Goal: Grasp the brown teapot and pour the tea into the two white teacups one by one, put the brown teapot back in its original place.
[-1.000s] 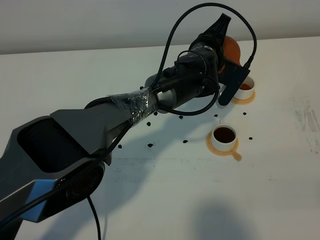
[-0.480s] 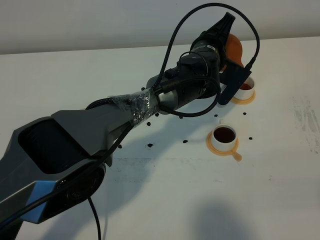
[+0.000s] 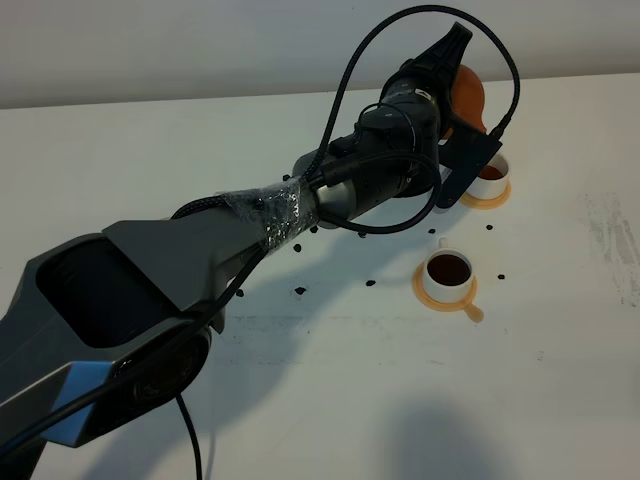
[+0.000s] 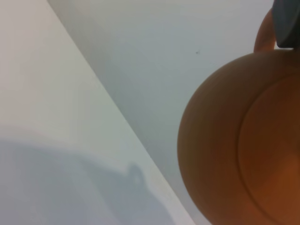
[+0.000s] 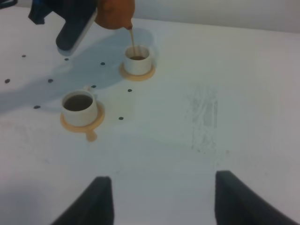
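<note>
My left gripper point(image 3: 455, 115) is clamped tight on the teapot point(image 3: 468, 95), which hangs in the air at the far side of the table point(image 3: 300, 400), just above the far cup point(image 3: 490, 178). The pot is a round, smooth, matte body of reddish-brown clay; close up in my left wrist view it bulges like a ball point(image 4: 234, 140) with a faint circular rim on its face. It is tipped over, its spout pointing down at the far cup point(image 5: 137, 58), and a thin brown stream of tea point(image 5: 131, 37) runs from the spout into it. Both cups are small white cylinders, each sitting on a flat round orange saucer point(image 3: 470, 305). The near cup point(image 3: 448, 272) stands apart from the pot, nearer to me, and is full of dark tea. My right gripper point(image 5: 164, 178) hangs well back from the cups, its two dark fingers point(image 5: 101, 201) spread wide with nothing between them. The tabletop is plain white, dotted with small black specks point(image 3: 300, 291), with a scuffed grey patch point(image 5: 204, 117) on my right side. Behind it rises a bare pale wall point(image 3: 200, 40).
</note>
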`<control>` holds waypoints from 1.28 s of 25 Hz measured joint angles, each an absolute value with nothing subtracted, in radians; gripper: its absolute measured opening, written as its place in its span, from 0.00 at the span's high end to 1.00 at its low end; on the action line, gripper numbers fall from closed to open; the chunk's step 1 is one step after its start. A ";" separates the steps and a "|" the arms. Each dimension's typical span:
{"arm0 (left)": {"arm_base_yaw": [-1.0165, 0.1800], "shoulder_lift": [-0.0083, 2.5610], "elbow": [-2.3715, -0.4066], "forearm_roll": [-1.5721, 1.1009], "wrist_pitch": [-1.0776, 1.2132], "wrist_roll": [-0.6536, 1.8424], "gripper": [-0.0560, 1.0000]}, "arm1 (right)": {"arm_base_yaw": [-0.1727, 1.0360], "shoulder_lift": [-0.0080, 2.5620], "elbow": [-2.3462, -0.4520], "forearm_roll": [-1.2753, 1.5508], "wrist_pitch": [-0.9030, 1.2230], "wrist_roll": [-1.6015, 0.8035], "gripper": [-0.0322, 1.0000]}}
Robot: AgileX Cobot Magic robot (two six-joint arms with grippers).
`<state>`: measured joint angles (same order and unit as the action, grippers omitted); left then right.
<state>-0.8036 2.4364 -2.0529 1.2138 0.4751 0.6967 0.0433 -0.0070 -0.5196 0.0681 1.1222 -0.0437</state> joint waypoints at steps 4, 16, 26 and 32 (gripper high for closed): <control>-0.804 2.436 -2.053 1.216 0.459 0.698 0.83 | 0.043 -0.007 -0.520 0.068 1.122 -0.044 0.52; -0.804 2.436 -2.053 1.217 0.450 0.740 0.83 | 0.043 -0.007 -0.520 0.068 1.122 -0.044 0.52; -0.804 2.436 -2.053 1.234 0.449 0.741 0.83 | 0.043 -0.007 -0.520 0.068 1.122 -0.044 0.52; -0.804 2.436 -2.053 1.246 0.449 0.743 0.83 | 0.043 -0.007 -0.520 0.068 1.122 -0.044 0.52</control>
<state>-0.8036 2.4364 -2.0529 1.2462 0.4486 0.7426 0.0433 -0.0070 -0.5196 0.0681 1.1222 -0.0437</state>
